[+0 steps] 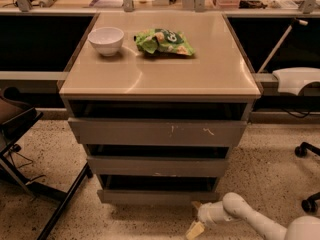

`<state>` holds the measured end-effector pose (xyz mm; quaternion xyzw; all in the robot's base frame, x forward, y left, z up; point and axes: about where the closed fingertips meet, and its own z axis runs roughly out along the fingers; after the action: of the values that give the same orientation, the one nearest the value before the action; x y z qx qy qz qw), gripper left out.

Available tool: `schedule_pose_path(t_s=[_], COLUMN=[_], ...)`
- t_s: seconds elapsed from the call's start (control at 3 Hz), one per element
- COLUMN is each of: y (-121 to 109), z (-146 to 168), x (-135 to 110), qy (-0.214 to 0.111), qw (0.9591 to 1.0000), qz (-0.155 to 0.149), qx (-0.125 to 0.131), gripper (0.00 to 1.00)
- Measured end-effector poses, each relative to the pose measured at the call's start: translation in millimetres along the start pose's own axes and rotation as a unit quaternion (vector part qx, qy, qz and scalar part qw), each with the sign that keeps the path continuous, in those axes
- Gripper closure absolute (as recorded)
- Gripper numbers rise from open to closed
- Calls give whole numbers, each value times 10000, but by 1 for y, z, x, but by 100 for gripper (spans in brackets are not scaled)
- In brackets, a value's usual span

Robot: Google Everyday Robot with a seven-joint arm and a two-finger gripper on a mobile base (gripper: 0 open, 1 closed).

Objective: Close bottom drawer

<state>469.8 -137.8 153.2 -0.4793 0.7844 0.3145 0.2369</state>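
Grey wood-grain boards make up the drawer [157, 197], the lowest and narrowest of three under the tan surface [165, 76]. It stands partly open, with a dark gap above its plain face. The middle drawer [157, 166] and the top drawer [157, 132], whose face carries pale scratch marks, also stand out from the cabinet.

On the surface lie a white bowl [106, 39] and, just beside it, a green snack bag [162, 41]. The bag has pale lettering on it, but the words cannot be read.

The gripper [195, 217] sits low near the floor, at the end of a white arm [250, 219] coming in from the bottom right. It is just in front of the drawer's right front corner. Its jaws look apart, with one yellowish tip below and one above, and they hold nothing. Whether the upper tip touches the drawer face cannot be told.
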Motion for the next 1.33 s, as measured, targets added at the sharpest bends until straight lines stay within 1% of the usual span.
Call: schedule_pose_path(t_s=[0.33,0.67,1.0,1.33], y=[-13,-44,-82,-87], z=[24,26,-5,-18], x=[25,40,32,23], qy=[-138,-257,-333,-334], qw=[9983,9964,9967,9967], qz=[493,792,662,542], qx=[-270,-175,318,500], gripper=[0,0,0,0])
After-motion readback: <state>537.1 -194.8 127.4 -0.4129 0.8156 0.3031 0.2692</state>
